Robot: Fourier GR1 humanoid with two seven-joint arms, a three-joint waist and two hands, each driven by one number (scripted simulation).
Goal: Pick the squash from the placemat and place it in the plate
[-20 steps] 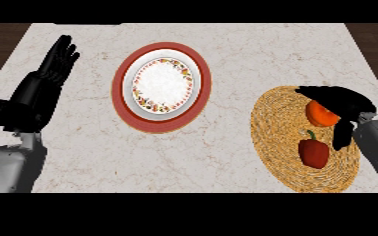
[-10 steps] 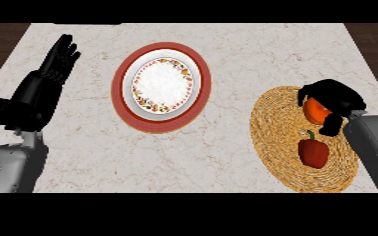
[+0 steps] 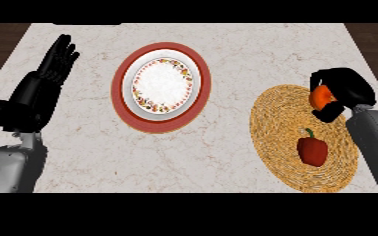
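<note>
Right hand (image 3: 347,87) is curling its fingers (image 3: 330,111) round the smooth orange squash (image 3: 320,98), half hiding it, at the far-right edge of the round woven straw placemat (image 3: 277,130). Glossy red pepper (image 3: 313,151) is lying nearer on it. White floral-rimmed plate (image 3: 139,92) is sitting left on marble table (image 3: 221,160). Left hand (image 3: 46,82) is resting open, far left.

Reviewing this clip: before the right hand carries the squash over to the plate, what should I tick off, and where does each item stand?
1. Right hand curled round the squash: ok.
2. Squash lifted off the placemat: cannot tell from this steep view.
3. Red pepper apart from the hand, lying on the placemat: ok.
4. Plate holds nothing: ok.
5. Counter between placemat and plate free of obstacles: ok.
6. Left hand open, resting at the view's left, beside the plate: ok.
</note>
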